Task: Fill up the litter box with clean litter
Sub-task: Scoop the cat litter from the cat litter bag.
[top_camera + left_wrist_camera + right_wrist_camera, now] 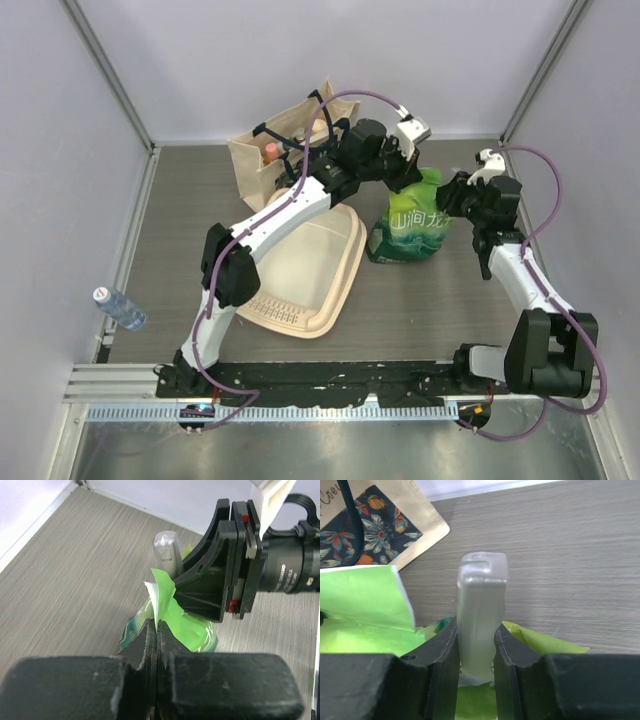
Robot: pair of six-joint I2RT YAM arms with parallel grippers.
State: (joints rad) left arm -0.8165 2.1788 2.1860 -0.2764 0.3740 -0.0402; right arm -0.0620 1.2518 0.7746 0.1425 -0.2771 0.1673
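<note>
The cream litter box (320, 265) lies left of centre, partly under my left arm, and no litter shows in it. A green bag with white characters (408, 232) stands upright to its right. My left gripper (408, 172) is shut on the bag's green top flap (162, 592), jaws pressed together (156, 630). My right gripper (452, 195) is shut on a translucent grey clip (481, 610) at the bag's top, fingers on both its sides (475, 640). The clip also shows in the left wrist view (167, 547). The clean litter is hidden.
A beige tote bag with dark handles (280, 150) stands behind the litter box; its floral side shows in the right wrist view (375, 525). A small water bottle (120, 308) lies at the table's left edge. Walls close in the table on three sides.
</note>
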